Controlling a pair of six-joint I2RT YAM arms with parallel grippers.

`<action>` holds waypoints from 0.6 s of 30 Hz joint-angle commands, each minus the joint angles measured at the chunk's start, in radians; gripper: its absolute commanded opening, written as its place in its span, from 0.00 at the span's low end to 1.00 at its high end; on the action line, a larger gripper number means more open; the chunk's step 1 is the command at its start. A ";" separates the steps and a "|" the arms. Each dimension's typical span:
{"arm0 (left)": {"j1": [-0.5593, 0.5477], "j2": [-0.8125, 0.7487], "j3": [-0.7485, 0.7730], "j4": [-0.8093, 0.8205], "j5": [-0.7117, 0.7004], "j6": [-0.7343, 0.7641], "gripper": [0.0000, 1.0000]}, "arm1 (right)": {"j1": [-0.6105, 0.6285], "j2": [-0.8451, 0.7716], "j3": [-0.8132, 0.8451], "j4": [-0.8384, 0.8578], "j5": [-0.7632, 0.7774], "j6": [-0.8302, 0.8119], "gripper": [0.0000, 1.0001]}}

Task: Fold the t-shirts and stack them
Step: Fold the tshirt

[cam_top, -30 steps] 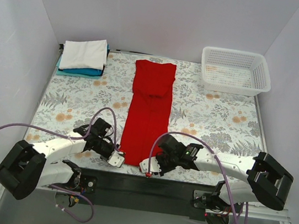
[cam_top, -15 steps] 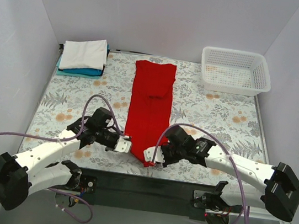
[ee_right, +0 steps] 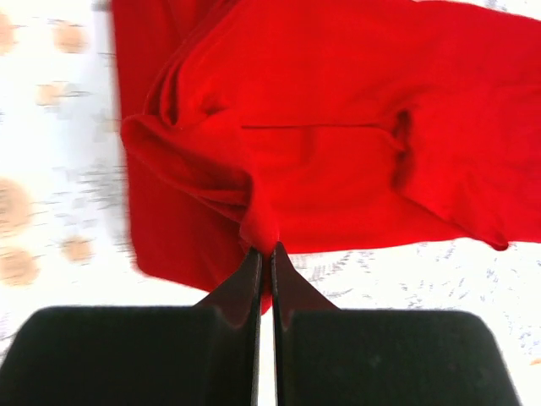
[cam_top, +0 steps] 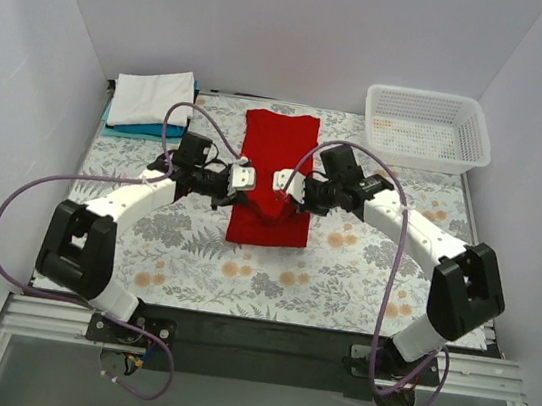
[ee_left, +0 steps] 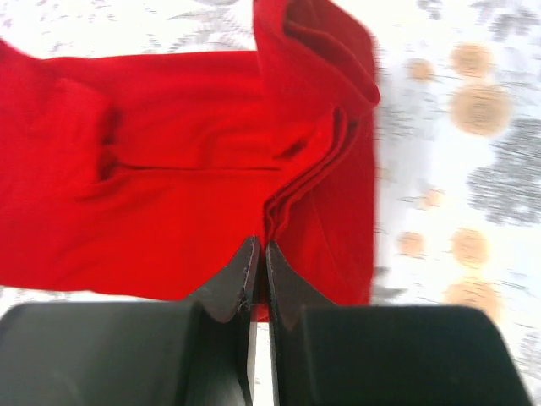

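A red t-shirt (cam_top: 276,153) lies lengthwise at the middle back of the flowered table, its near end lifted and partly folded back. My left gripper (cam_top: 245,180) is shut on its left hem corner, and the cloth (ee_left: 169,186) bunches at the fingertips. My right gripper (cam_top: 280,181) is shut on the right hem corner, where the red cloth (ee_right: 338,127) is pinched too. Both hold the hem a little above the shirt's middle. A stack of folded shirts (cam_top: 151,101), white over teal, sits at the back left.
A white mesh basket (cam_top: 427,129) stands at the back right corner. White walls close in the table on three sides. Purple cables loop off both arms over the table.
Both grippers have carried the shirt's near hem from the front edge partway back over the shirt, starting to fold it in half. Both arms are now stretched out.
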 commanded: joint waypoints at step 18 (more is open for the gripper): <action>0.120 0.480 0.370 0.199 -0.024 -0.045 0.00 | -0.168 0.497 0.449 0.016 -0.086 -0.094 0.01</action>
